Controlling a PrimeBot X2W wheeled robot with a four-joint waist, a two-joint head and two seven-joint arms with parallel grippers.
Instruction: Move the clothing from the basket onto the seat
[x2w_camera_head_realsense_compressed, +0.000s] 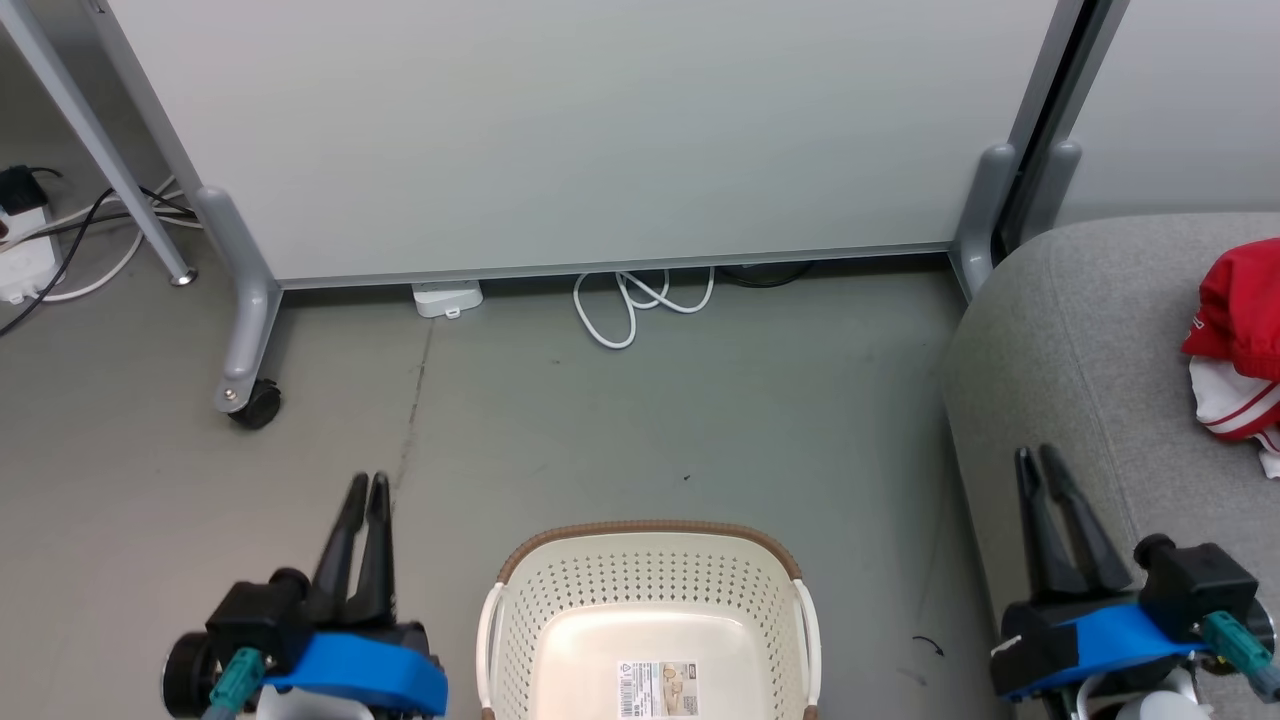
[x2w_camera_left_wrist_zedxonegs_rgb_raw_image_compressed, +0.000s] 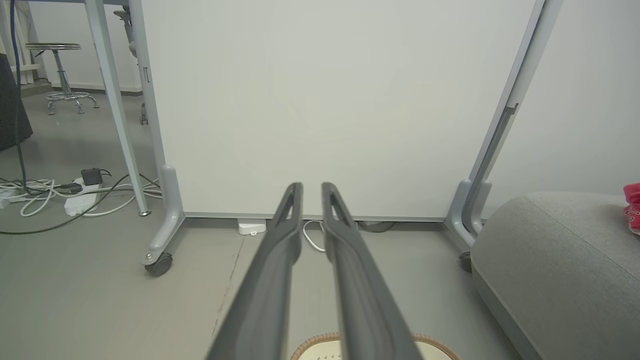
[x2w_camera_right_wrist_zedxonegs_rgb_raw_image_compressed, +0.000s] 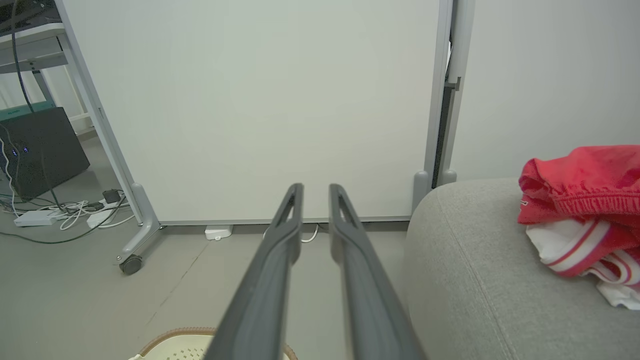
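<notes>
On the light grey fabric sofa: bright red-and-white garments. I count the oval cream perforated plastic basket empty and judge the task complete. Fingers of left gripper and right gripper: narrowly apart, holding nothing.

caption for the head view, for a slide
Red clothing lies on the grey seat; the basket on the floor shows a bare bottom, left gripper and right gripper empty either side.

Basket cut by bottom edge; clothing by right edge.
</notes>
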